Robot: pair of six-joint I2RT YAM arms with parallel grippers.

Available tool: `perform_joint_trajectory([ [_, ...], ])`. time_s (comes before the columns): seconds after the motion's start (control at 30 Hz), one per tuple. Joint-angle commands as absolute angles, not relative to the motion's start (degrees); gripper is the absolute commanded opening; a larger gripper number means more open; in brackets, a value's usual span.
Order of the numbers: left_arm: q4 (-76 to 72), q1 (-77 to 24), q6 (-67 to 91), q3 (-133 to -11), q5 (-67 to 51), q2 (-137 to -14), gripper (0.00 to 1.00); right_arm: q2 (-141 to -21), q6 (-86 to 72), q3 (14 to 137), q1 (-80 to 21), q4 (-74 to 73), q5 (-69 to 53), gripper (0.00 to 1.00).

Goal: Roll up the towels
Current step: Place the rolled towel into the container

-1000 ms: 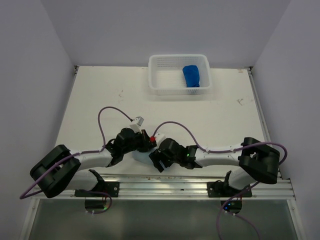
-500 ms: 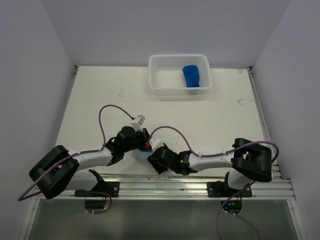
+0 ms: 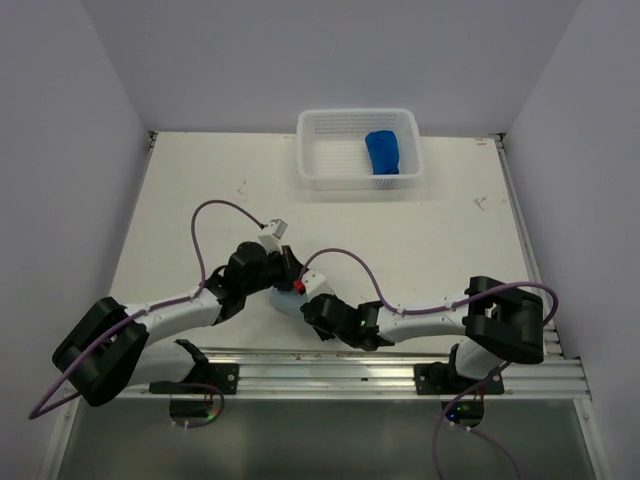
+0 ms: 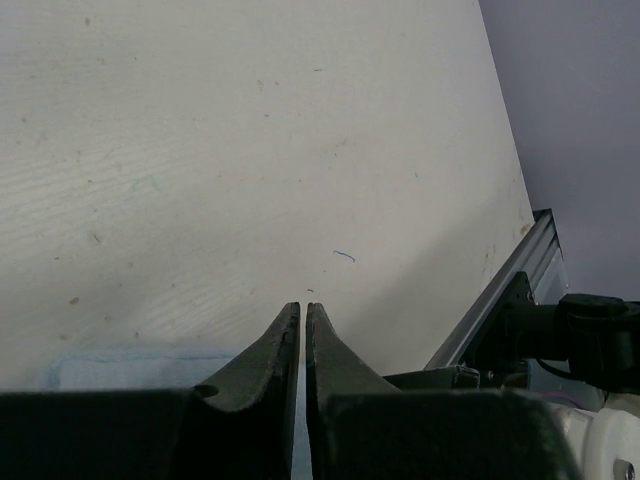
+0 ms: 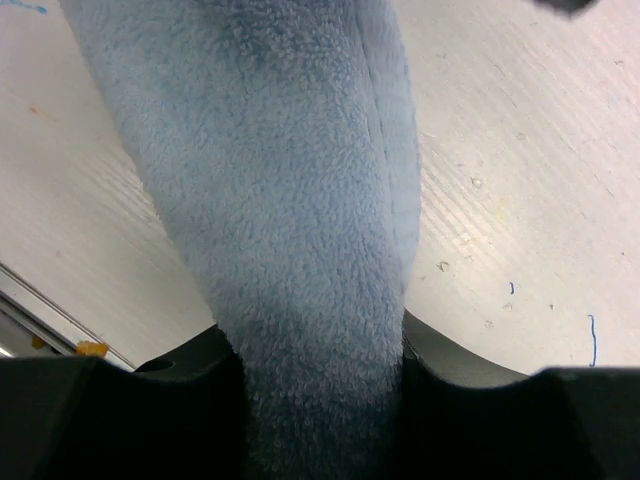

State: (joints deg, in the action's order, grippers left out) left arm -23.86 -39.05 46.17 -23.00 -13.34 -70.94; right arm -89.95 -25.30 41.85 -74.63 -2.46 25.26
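The pale sky blue towel (image 3: 288, 306) lies near the table's front edge between my two grippers, mostly hidden by them in the top view. In the right wrist view it is a thick roll (image 5: 270, 150) held between the fingers (image 5: 462, 362); my right gripper (image 5: 310, 352) (image 3: 313, 307) is shut on it. My left gripper (image 3: 289, 284) (image 4: 302, 308) has its jaws together with a hairline gap, over bare table just past a flat pale blue edge (image 4: 110, 366). The dark royal blue towel (image 3: 383, 151) lies bunched in the basket.
The white perforated basket (image 3: 318, 150) stands at the table's back centre. A metal rail (image 3: 330, 365) runs along the front edge; it also shows in the left wrist view (image 4: 500, 290). Purple cables loop above both arms. Walls close in left, right and behind.
My left gripper has moved a little back and up, away from the front edge. My right gripper has closed on the towel, barely moving from its place.
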Motion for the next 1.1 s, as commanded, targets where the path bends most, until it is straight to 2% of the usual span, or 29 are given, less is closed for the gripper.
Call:
perform_joint_trajectory([
  [0.0,-21.80,-36.39,43.60,-25.83,-15.81,-69.17,0.10,-90.53,-26.28,43.59,-74.97,-4.83,28.39,0.24],
  [0.23,-14.34,-28.85,39.21,-29.44,-16.09,-66.28,0.10,-90.79,-26.63,44.38,-75.59,-6.41,29.97,0.16],
  [0.4,-10.20,-23.21,36.13,-30.23,-16.17,-61.97,0.11,-91.32,-25.49,45.87,-75.50,-9.31,32.34,0.00],
  [0.73,-4.40,-18.46,31.91,-30.67,-14.86,-59.42,0.11,-93.25,-20.22,54.74,-72.43,-14.76,35.07,0.00],
  [1.07,-0.09,-14.68,31.55,-34.62,-15.64,-56.43,0.12,-96.32,-1.26,70.74,-68.82,-22.31,34.80,0.00],
])
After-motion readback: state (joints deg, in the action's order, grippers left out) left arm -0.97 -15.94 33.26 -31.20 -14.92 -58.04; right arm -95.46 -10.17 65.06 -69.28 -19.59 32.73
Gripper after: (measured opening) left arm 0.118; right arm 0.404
